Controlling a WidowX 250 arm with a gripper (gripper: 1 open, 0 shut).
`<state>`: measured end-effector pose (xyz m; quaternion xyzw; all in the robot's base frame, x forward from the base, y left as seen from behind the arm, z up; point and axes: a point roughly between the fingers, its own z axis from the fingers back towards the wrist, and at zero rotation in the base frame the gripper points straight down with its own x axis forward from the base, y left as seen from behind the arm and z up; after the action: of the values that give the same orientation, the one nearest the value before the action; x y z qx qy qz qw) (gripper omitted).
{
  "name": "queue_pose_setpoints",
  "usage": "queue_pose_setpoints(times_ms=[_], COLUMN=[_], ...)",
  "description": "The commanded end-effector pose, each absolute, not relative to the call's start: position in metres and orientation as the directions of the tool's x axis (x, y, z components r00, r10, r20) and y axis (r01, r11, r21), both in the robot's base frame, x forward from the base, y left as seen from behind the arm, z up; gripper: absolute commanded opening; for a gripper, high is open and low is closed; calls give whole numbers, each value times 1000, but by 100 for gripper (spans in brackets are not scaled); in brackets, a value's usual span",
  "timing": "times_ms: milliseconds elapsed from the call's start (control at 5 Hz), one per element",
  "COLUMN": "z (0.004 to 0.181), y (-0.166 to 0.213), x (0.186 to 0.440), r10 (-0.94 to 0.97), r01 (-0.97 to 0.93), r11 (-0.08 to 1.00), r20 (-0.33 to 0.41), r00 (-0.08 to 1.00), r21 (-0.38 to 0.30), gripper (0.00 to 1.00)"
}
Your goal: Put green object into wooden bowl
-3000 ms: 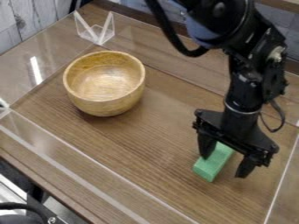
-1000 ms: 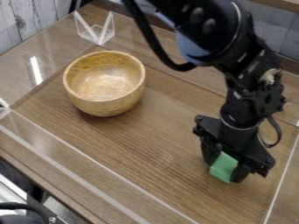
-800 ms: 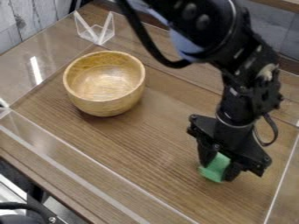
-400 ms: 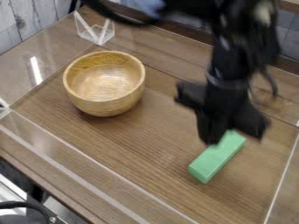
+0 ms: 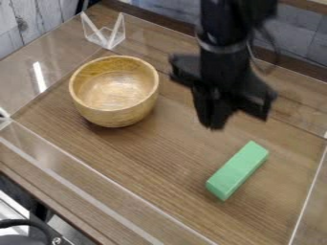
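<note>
Camera view: the block (image 5: 238, 171) lies on the surface (image 5: 147, 172), nearer the front than the bowl (image 5: 115, 92) and off to its right in the view. The jaws (image 5: 240, 107) are raised beside the bowl, above the level of the block; their parting cannot be told. The block is not held. The raised pose likely gives clearance for a renewed approach; the bowl stands upright, presumably to receive the block.

One green block (image 5: 238, 171) is lying at four o'clock; one wooden bowl (image 5: 115, 92) is sitting at ten o'clock; one robot arm (image 5: 235, 57) is hovering at one o'clock.
</note>
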<state>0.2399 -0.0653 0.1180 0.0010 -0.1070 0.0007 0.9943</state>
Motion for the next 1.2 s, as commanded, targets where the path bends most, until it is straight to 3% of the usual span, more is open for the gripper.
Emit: queue_pose_setpoints(times_ms=[0,400,600,800,1000], z=[102,54,41,36,46], y=[-73,-79,-80,-79,-78], x=[241,240,230,222,212], r10=[-7,16,6,2,1], r01=[5,-20,-10,-6,-4], r11=[1000,1000,1000,1000,1000], r20=[229,209,200,196,205], r00=[973,978,980,981,979], r21=[9,18,20,20,17], gripper=[100,100,100,0,0])
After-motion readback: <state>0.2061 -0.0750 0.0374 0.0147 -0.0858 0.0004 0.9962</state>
